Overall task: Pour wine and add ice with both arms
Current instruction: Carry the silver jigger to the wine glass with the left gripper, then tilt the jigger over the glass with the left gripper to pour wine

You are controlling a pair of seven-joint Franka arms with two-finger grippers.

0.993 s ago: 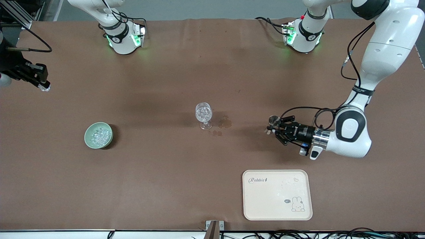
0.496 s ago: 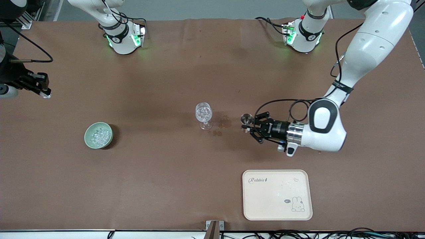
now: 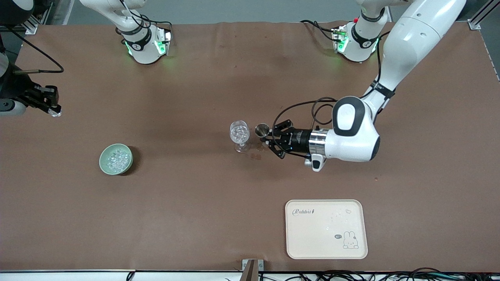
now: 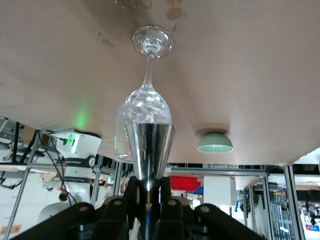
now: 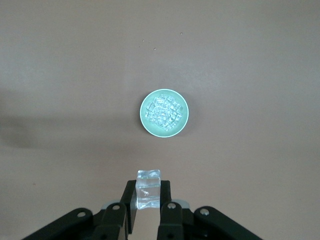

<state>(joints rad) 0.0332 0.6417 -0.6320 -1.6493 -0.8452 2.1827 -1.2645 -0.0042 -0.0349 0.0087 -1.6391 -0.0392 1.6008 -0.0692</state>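
Note:
A clear wine glass with ice in its bowl stands mid-table; it also shows in the left wrist view. My left gripper is shut on a small steel jigger cup, held tipped right beside the glass rim; in the left wrist view the cup is in front of the glass. My right gripper is shut on one clear ice cube, high over the table's edge at the right arm's end. The green bowl holds several ice lumps.
A cream rabbit tray lies near the front edge toward the left arm's end. Brown spill stains mark the mat by the glass foot. The two arm bases stand along the back edge.
My left gripper has carried the steel cup across the table toward the glass, from well apart to right beside it. My right gripper with the cube has dipped slightly.

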